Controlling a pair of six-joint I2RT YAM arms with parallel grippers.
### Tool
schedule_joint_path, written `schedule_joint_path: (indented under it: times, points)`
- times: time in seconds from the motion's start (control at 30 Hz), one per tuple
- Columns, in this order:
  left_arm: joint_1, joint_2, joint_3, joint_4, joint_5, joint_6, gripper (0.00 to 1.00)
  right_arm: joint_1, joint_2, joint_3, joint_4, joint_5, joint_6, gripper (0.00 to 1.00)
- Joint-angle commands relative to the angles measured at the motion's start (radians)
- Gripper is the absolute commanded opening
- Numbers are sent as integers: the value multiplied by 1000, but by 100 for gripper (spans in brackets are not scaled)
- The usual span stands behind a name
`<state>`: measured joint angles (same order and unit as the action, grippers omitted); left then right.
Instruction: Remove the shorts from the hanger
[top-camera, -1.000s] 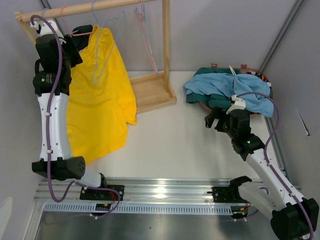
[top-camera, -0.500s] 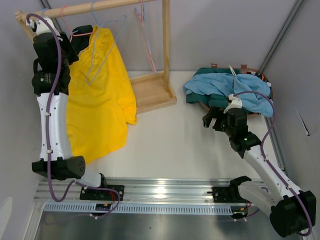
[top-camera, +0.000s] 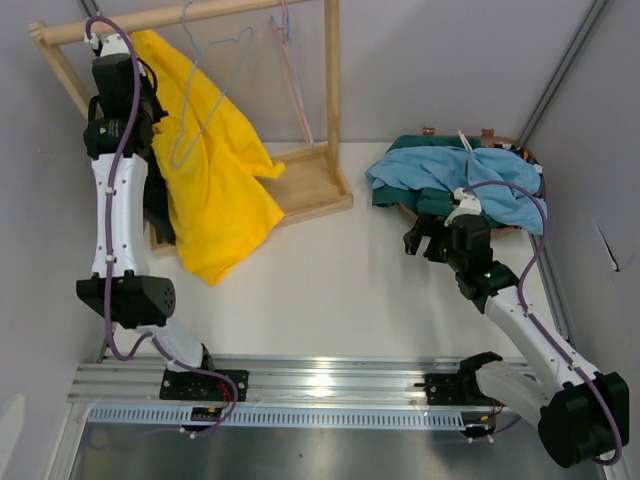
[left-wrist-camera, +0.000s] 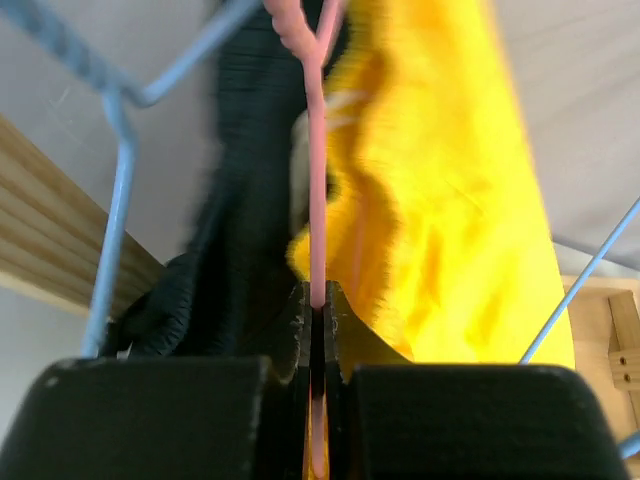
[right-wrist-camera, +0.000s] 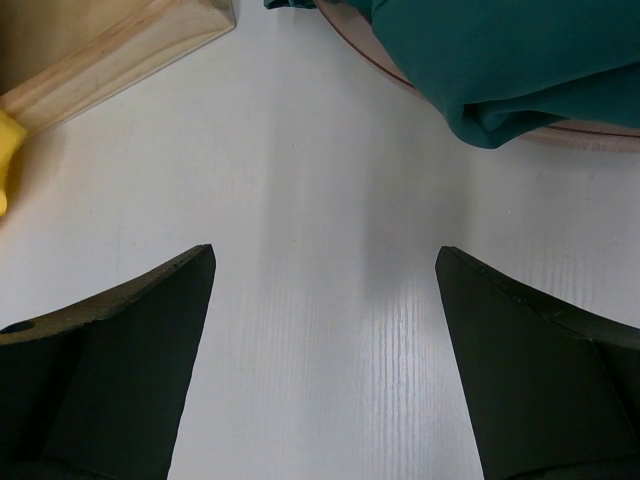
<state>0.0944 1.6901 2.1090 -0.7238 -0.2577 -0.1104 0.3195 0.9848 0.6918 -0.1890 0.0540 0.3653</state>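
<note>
Left end effector (left-wrist-camera: 318, 300): clamped tight on the pink hanger (left-wrist-camera: 316, 200) wire, up by the wooden rail (top-camera: 200, 15). Yellow shorts (top-camera: 215, 190) hang below the rail beside that arm, with black shorts (left-wrist-camera: 250, 190) just beside them. Right end effector (right-wrist-camera: 322, 265): fingers apart over the tabletop (top-camera: 350, 290), near the teal shorts (top-camera: 410, 150) and light blue shorts (top-camera: 495, 190) heaped in a basket (top-camera: 404, 211).

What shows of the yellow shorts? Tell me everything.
The yellow shorts are bright, soft, rumpled fabric, hanging in loose folds from near the wooden rail at the rack's left end. One fold appears to lie on the rack base, and the lowest corner hangs toward the table. A light blue hanger crosses their front. In the left wrist view they sit right beside the pink hanger that the left gripper is shut on, with black fabric on the other side.
</note>
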Motion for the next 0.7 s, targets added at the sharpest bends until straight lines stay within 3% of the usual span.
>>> schedule_joint_path:
  times: [0.0, 0.23, 0.53, 0.67]
  points:
    - [21, -4, 85, -2, 15, -48, 0, 6, -3, 9, 39, -3, -5, 99]
    - [13, -75, 104, 12, 138, -68, 0, 18, -6, 11, 46, 1, 1, 99]
    - [-35, -98, 321, -45, 179, -71, 0, 88, -35, 45, 8, 59, 7, 99]
    - [-36, -150, 307, -51, 225, -86, 0, 127, -60, 41, -4, 95, 24, 99]
